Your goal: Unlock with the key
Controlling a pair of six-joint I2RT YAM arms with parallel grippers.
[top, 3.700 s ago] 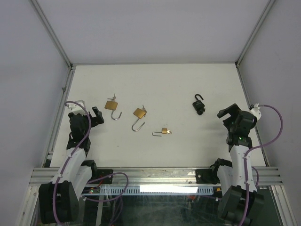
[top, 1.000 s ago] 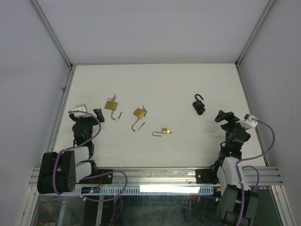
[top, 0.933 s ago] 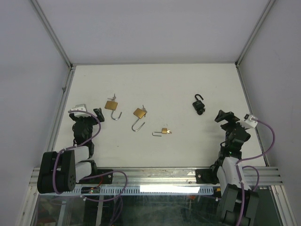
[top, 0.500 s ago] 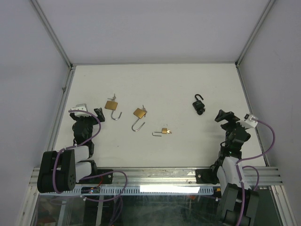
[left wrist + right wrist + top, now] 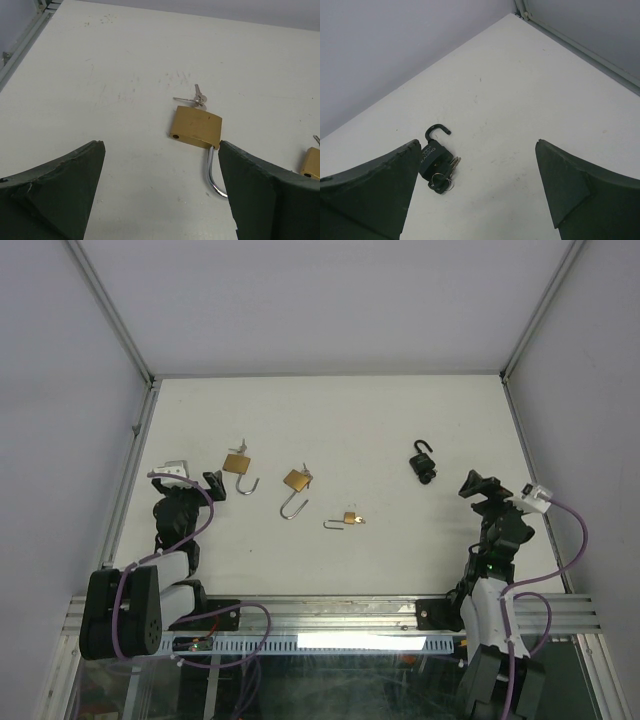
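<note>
Brass padlock [image 5: 196, 128], key [image 5: 197, 97] at its far end and shackle [image 5: 210, 172] pointing near, lies just beyond the spread left gripper [image 5: 160, 150]; right gripper [image 5: 477, 145] is spread too.

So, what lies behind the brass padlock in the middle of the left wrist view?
Silver keys lie against the far edge of the brass padlock. Its keyhole faces away from the camera, but a key can be seen sticking out of it.
</note>
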